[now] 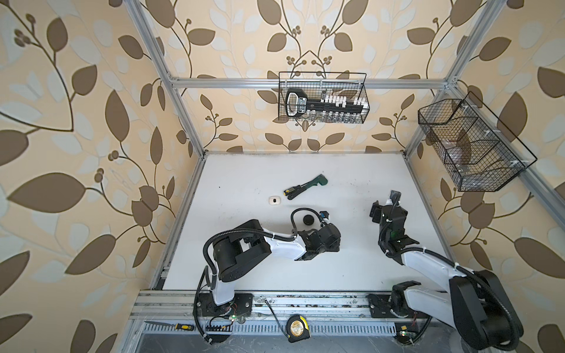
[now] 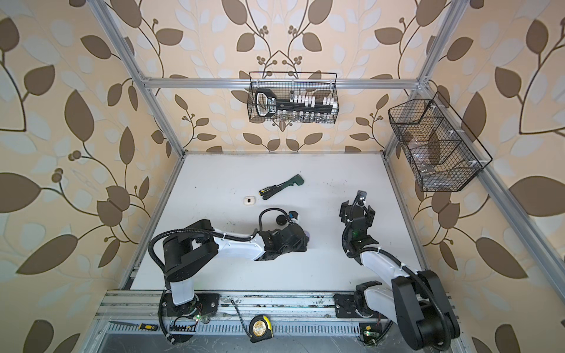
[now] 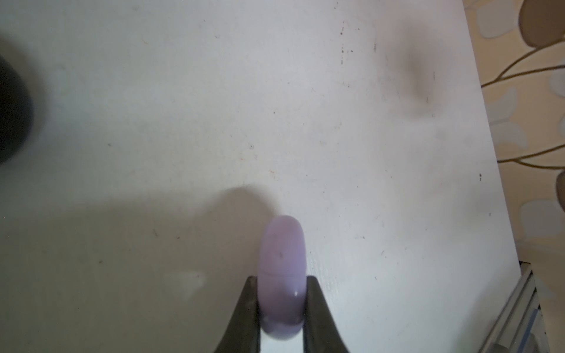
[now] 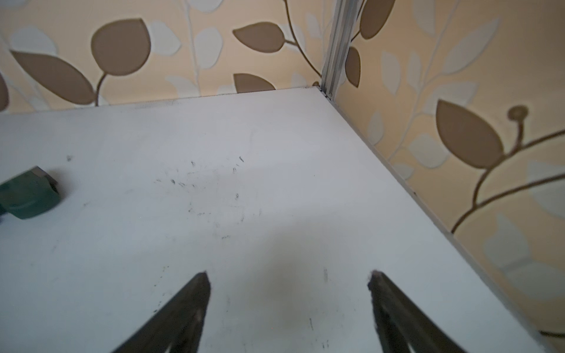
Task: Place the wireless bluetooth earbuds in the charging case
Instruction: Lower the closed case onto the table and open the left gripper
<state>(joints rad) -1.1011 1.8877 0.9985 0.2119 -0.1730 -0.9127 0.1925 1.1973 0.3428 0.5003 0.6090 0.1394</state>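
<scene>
Left tool is closed firmly on a lilac case, held on edge with one finger on each broad face; a thin seam runs across the shell and we see no gap, so we judge the lid shut. The case hangs low over the table, its shadow meeting its far end; whether it touches we cannot tell.

No loose earbuds show in any view; we take the lilac pair to be inside, though nothing confirms it. Step in hand, as we read it: set this case down and let go.

How to do it well:
- lower until the rounded edge bears on the table, then tip it onto a broad face; released on edge it would likely roll or fall over;
- part the fingers slowly; the shell looks glossy and could skid;
- keep off the black round thing just beside the wrist.

Right tool stands wide open, nothing between its fingers, touching nothing; it hovers over bare table towards the far right corner, well apart from the left; best left there.

Elsewhere: a small white case with a dark spot on it; whether that is an earbud is too small to tell. Behind it lie a screwdriver and a green-handled tool, touching each other.
</scene>
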